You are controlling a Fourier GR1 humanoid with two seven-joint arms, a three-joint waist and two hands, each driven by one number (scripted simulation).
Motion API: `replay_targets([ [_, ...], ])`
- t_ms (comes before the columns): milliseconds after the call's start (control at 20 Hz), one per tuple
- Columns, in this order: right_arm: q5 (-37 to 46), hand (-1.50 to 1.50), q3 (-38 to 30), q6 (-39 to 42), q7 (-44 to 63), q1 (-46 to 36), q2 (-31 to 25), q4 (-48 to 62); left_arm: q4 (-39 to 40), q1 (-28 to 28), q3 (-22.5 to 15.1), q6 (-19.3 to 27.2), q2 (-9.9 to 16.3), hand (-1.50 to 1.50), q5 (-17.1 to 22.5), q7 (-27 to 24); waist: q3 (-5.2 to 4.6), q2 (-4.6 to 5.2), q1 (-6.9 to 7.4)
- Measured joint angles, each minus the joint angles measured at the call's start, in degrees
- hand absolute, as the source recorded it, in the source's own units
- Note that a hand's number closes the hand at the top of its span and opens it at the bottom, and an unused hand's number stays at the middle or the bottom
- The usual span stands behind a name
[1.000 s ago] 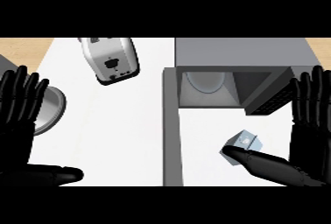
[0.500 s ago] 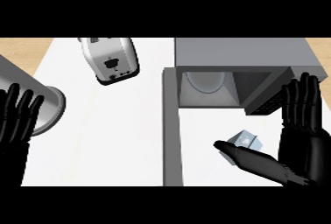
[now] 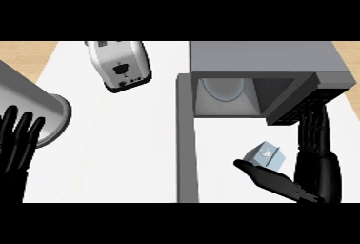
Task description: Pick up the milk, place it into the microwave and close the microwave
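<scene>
Grasp step: the right hand (image 3: 313, 174), fingers straight and thumb spread, brackets the milk (image 3: 266, 156) unheld; next, close round it

A smooth, matt white counter (image 3: 119, 157) with pale wood-toned edges carries a glossy silver metal toaster (image 3: 119, 64) and a brushed-looking grey metal cylinder (image 3: 38, 114) just above the left fingers (image 3: 17, 138). Beyond the matt black right fingers (image 3: 313, 131) stands a matt grey box-shaped microwave (image 3: 264, 57); beside them, a small pale blue-grey milk carton (image 3: 265, 156) looks like smooth card.
</scene>
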Motion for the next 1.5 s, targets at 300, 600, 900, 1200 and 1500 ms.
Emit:
replay_targets([
  [300, -3.49, -1.5, -0.94, 0.18, -9.35, 4.84, 0.13, 6.84, -2.03, 2.37, 0.2, -1.37, -0.4, -1.5, 0.79, 0.29, 0.0, -0.01, 0.01],
  [600, -7.63, -1.5, -1.76, -0.2, -19.2, 8.53, 0.29, 14.42, -2.28, 3.38, 1.08, -2.49, -0.89, -1.5, 1.01, -0.77, 0.0, 0.0, -0.04],
  [900, -12.65, -1.5, -4.65, 1.9, -28.87, 7.86, 0.16, 24.37, -4.85, 6.0, -2.22, -2.11, -2.49, -1.5, -1.37, 0.14, 0.0, 0.0, 0.02],
  [1200, -18.03, -1.5, -8.34, 6.51, -36.78, 4.32, 0.22, 35.22, -6.38, 8.39, -3.36, -2.15, -2.96, -1.5, -2.2, -0.99, 0.0, 0.01, 0.12],
  [1500, -20.19, -1.5, -12.72, 10.29, -43.95, 0.26, -0.5, 46.2, -7.22, 7.32, -1.6, -2.74, -2.5, -1.5, -1.32, 1.02, 0.0, 0.02, 0.12],
])
